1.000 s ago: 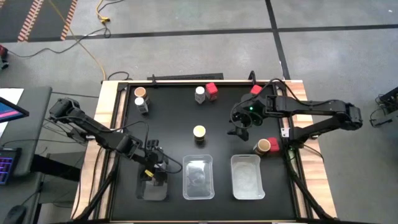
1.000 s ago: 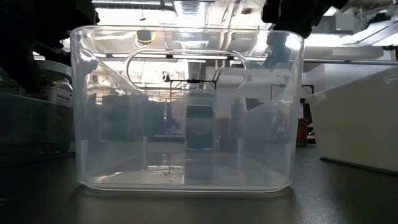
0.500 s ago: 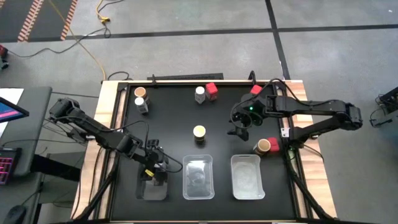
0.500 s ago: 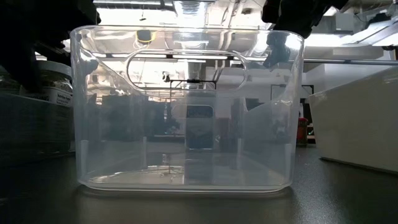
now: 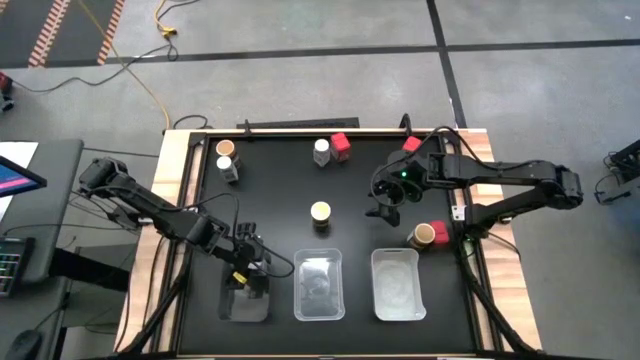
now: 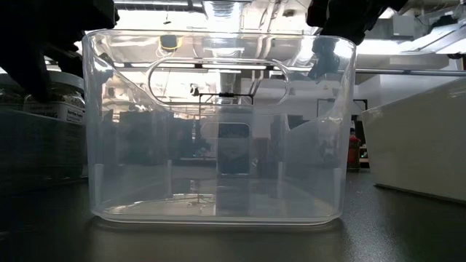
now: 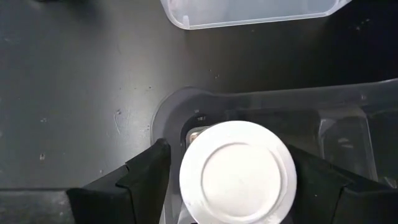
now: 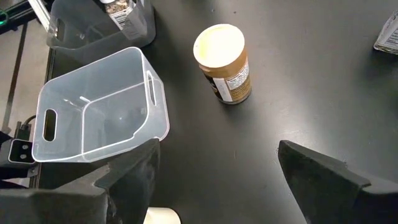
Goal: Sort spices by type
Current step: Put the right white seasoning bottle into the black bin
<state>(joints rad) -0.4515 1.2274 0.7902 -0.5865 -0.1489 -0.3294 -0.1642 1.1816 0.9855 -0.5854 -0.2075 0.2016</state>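
My left gripper (image 5: 252,272) hangs over the far end of the left clear tray (image 5: 245,305), shut around a white-capped spice jar (image 7: 236,171) that stands upright inside it. My right gripper (image 5: 383,208) waits open above the table's right half, holding nothing. A cream-lidded jar (image 5: 320,212) stands on the mat at the centre, and a tan-lidded jar (image 5: 423,235) stands near the right edge. More jars stand along the far side: a tan-lidded one (image 5: 225,148), a clear one (image 5: 230,168) and a white-capped one (image 5: 321,150), with two red blocks (image 5: 341,145) (image 5: 411,143). My left gripper has the white-capped jar between its two fingers (image 7: 152,171), one on each side just below the cap (image 7: 186,186). The wide cap hides the place of contact. The fingers slant down from the table's far left. The jar stands upright inside the left tray.
The middle tray (image 5: 319,285) and the right tray (image 5: 395,285) stand side by side at the near edge. In the low view the middle tray (image 6: 218,124) fills most of the picture. Bare black mat lies between the trays and the far jars.
In the low view the white-capped jar has stayed at about the same height in the left tray under my left gripper. The right arm has kept still.
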